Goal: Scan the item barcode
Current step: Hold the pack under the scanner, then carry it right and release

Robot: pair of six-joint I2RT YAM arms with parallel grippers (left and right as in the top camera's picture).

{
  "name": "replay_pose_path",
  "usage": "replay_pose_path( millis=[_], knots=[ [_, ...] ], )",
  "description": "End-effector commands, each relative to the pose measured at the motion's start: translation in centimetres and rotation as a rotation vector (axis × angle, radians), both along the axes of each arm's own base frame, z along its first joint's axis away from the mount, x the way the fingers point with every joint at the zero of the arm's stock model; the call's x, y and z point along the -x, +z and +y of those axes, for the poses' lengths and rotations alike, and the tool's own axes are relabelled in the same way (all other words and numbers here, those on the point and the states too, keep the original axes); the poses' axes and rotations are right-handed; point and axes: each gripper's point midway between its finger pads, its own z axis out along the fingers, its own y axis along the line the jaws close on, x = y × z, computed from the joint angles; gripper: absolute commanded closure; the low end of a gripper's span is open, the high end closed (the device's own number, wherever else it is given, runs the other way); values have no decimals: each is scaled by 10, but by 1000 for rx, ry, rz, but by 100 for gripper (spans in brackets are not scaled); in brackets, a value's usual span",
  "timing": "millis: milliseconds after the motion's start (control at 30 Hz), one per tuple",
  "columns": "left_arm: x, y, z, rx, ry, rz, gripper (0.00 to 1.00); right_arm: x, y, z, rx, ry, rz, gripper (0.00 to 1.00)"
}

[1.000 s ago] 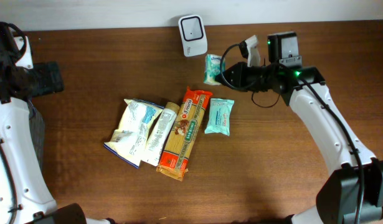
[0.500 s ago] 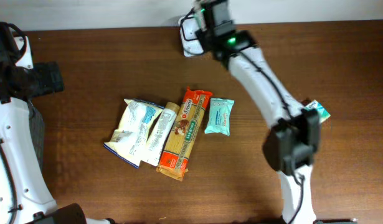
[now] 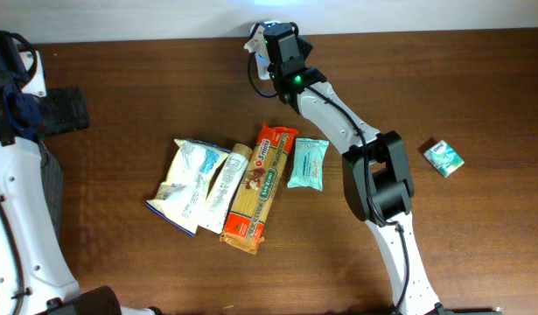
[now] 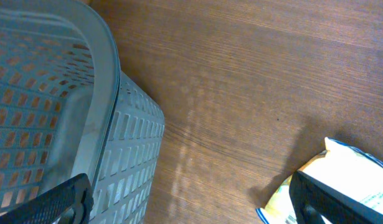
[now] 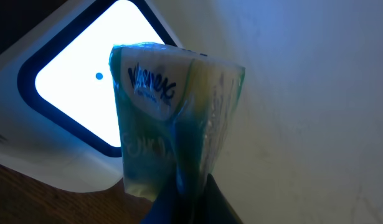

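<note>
Your right gripper point(image 5: 185, 200) is pinching the tissue pack point(image 5: 175, 118), holding it up in front of the scanner point(image 5: 66, 102) and its lit window. Blue script is reading like "Kleenex". Your left gripper point(image 4: 191, 208) is hanging spread wide by the basket point(image 4: 110, 93).

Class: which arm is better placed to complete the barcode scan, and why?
Right. The right end effector holds the tissue pack before the lit scanner; the left end effector is open beside the basket.

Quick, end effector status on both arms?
Left end effector: open, holding nothing.
Right end effector: closed on the tissue pack, in front of the lit scanner.
</note>
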Motion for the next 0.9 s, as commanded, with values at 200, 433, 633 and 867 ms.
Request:
replay_pose_path(
  millis=[200,433,633,867],
  knots=[
    [3,7,2,-14,7,-16,1,-1,17,2,-55,-10,-30,96],
    [3,7,2,-14,7,-16,1,46,100,19,-339,64,70,96],
    [3,7,2,-14,7,-16,1,140,189,3,-892,-20,334,96],
    [3,7,2,-14,7,-16,1,234,118,-167,-817,-731,684,96]
  ],
)
